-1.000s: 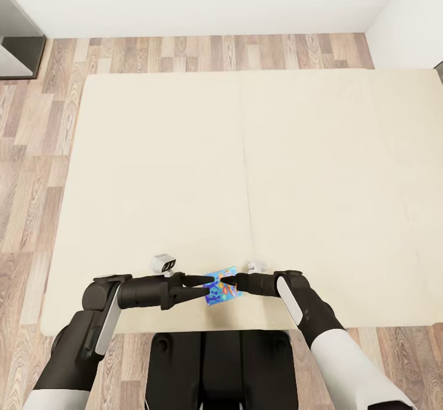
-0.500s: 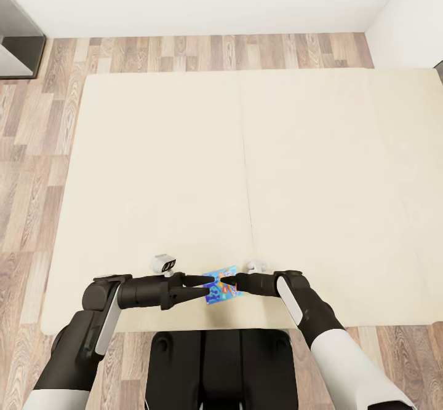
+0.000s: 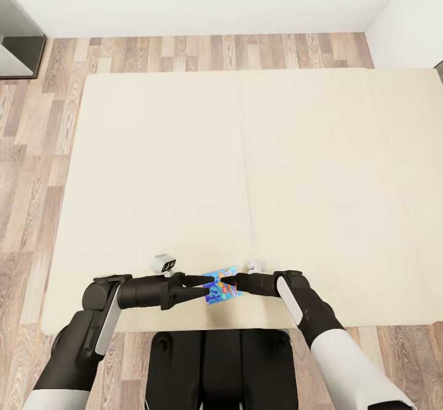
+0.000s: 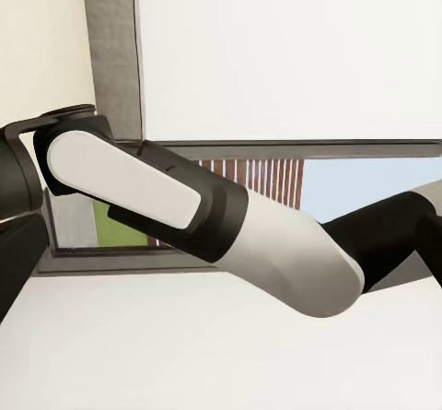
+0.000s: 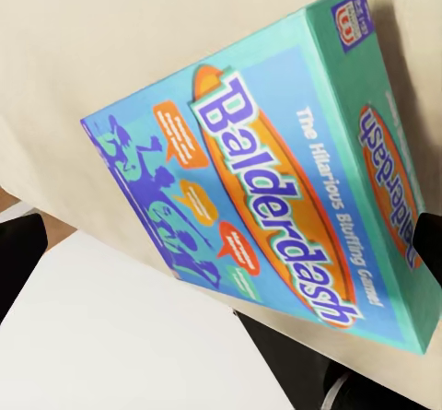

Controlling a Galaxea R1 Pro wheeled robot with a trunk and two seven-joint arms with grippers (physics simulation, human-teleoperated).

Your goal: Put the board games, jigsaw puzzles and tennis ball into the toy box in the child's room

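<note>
A small blue board game (image 3: pixel 221 285) with cartoon print lies tilted at the near edge of the bed (image 3: pixel 246 152), whose cream mattress spans the head view. My right gripper (image 3: pixel 225 285) comes in from the right and is open at the box's edge. In the right wrist view the board game (image 5: pixel 267 189) is very close, with one dark fingertip (image 5: pixel 425 240) on its side. My left gripper (image 3: pixel 208 291) points at the box from the left, its fingers spread with nothing between them. The left wrist view looks across at my right forearm (image 4: pixel 184 216).
Wooden floor (image 3: pixel 37 152) runs along the bed's left side and far end. A dark grey piece of furniture (image 3: pixel 18 47) stands at the far left against the white wall. My own base (image 3: pixel 215 367) sits tight against the bed's near edge.
</note>
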